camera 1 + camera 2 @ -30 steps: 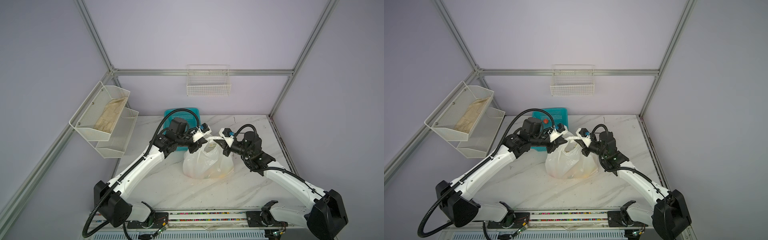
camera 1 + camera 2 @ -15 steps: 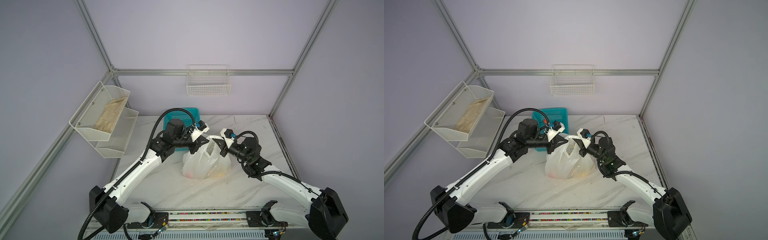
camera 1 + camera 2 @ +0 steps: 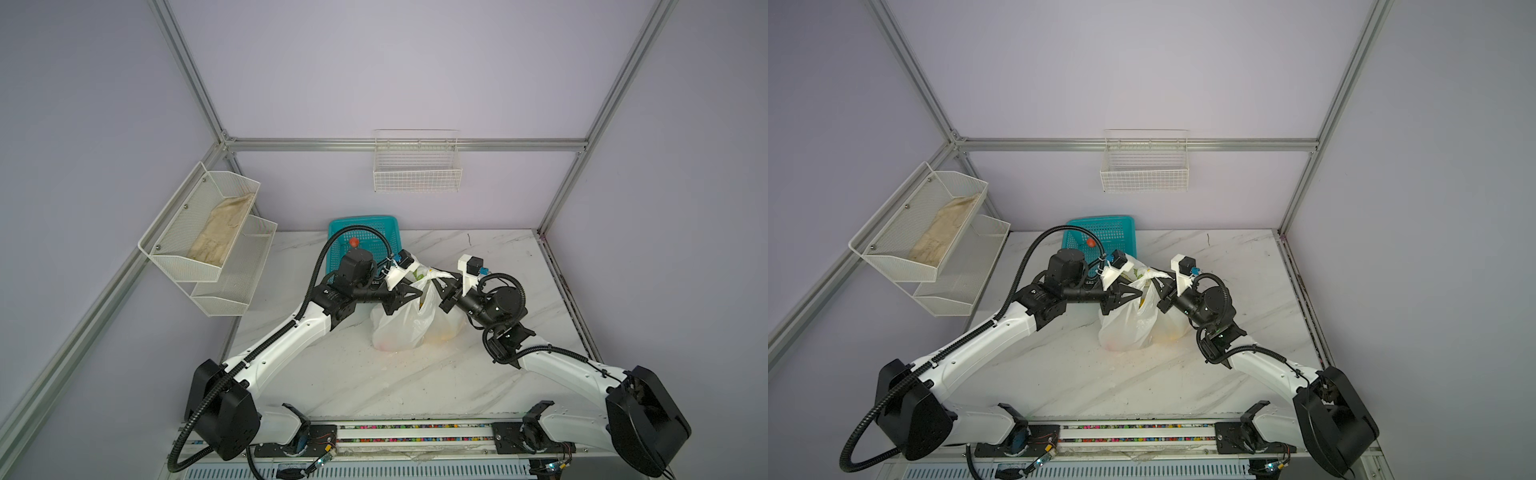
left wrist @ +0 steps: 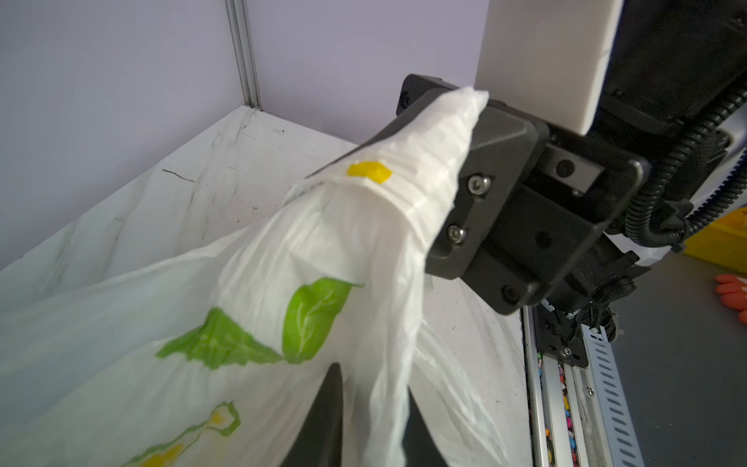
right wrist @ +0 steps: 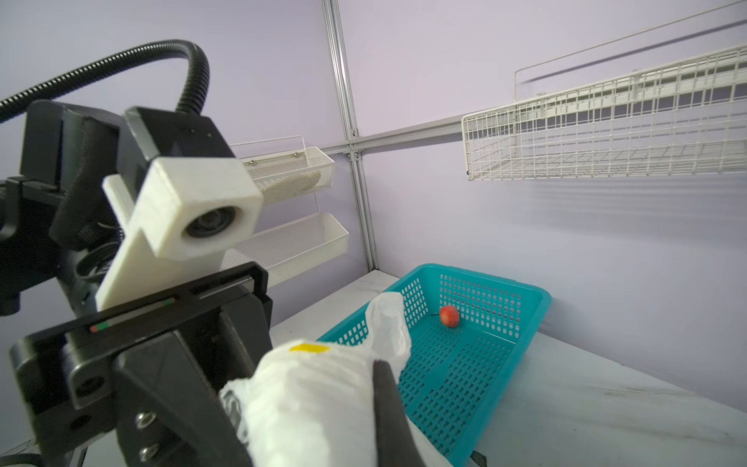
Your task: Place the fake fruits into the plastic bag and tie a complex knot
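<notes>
A handle of the plastic bag (image 3: 403, 328) is clamped by the right gripper (image 3: 438, 286); whether the left gripper (image 3: 415, 296) is gripping cannot be told. The bag is stood on the marble table (image 3: 374, 382) beside the teal basket (image 3: 376, 226), in which one red fruit (image 3: 353, 242) is seen.

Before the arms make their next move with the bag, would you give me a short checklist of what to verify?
1. All fruit in bag: not ok; one red fruit lies in the basket.
2. Right gripper shut on bag: ok.
3. Left gripper holding bag: cannot tell; plastic runs between its fingers.
4. Handles knotted: cannot tell; they bunch between the grippers.
5. Bag resting on table: ok.
</notes>
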Controlling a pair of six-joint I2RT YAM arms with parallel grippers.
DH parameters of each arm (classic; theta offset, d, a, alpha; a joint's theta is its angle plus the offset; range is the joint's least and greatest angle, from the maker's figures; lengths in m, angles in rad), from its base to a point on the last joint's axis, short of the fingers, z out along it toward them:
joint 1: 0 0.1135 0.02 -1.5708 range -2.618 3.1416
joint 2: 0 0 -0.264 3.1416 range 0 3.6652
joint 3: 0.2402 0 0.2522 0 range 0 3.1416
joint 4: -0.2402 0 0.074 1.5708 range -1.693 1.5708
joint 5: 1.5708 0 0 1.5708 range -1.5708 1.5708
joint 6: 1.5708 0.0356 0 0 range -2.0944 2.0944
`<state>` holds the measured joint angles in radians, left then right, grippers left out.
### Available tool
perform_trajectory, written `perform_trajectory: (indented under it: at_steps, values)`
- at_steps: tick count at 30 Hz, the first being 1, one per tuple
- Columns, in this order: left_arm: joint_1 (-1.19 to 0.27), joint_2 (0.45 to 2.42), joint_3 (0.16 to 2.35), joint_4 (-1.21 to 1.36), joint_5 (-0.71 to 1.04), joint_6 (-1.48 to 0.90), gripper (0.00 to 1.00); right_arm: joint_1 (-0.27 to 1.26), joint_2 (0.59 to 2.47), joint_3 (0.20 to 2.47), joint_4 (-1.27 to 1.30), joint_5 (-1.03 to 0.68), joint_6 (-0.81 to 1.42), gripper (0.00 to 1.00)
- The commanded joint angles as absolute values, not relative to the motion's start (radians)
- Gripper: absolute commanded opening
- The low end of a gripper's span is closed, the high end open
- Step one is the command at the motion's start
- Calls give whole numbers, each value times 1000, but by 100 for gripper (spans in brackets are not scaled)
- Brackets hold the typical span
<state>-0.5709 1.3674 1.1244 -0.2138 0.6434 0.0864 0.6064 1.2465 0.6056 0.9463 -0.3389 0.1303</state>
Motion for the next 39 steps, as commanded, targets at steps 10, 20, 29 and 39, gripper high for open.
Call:
perform_trajectory:
  at_steps: [10, 20, 29, 39]
  values:
    - [-643, 1343, 891, 169, 680, -77, 39, 595, 1365, 657, 1129, -470, 206, 0]
    - [-642, 1291, 758, 320, 568, -96, 49, 551, 1475, 670, 1263, -606, 333, 0]
    - [-635, 1064, 721, 207, 359, -101, 56, 519, 1445, 639, 1216, -643, 196, 0]
    - [-520, 1069, 895, 102, 308, -170, 64, 521, 1286, 741, 660, -592, -275, 0]
